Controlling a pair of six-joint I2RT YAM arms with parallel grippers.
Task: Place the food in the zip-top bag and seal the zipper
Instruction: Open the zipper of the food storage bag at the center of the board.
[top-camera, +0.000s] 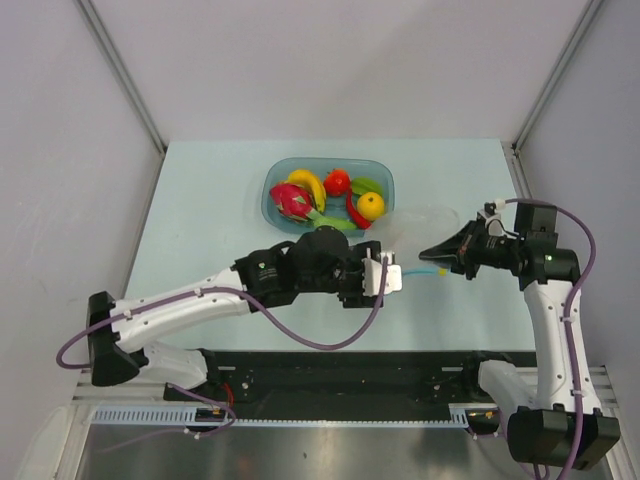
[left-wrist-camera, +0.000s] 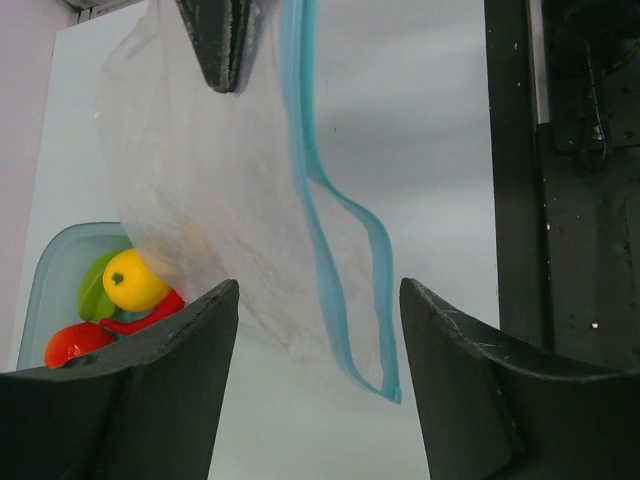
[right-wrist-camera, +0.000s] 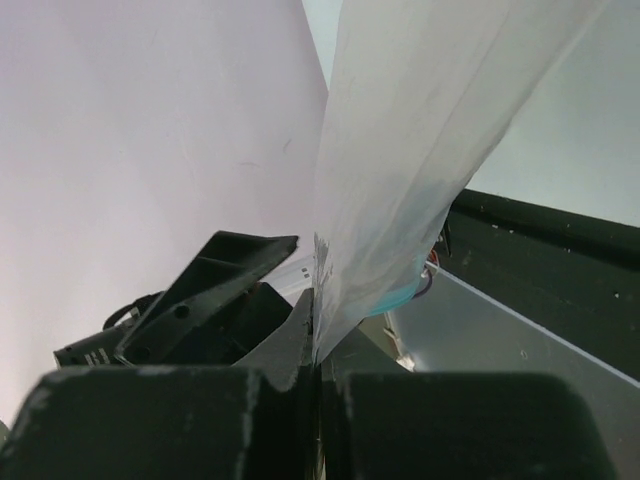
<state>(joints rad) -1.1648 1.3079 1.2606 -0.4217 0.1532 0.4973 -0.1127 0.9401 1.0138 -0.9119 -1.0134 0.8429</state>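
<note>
The clear, floppy plastic zip-top bag (left-wrist-camera: 200, 180) hangs pinched in the clenched right gripper (right-wrist-camera: 315, 335) — light, limp, probably slippery. Its thin blue zipper strip (left-wrist-camera: 298, 100) lies between the released, wide-apart jaws of the left gripper (left-wrist-camera: 318, 290) — this stiffer edge seems the best hold.

Food (top-camera: 325, 200) heaped upper centre, top view. Clear zip-top bag (left-wrist-camera: 200, 200) hangs limp; blue zipper (left-wrist-camera: 322, 235) parted, unsealed.
</note>
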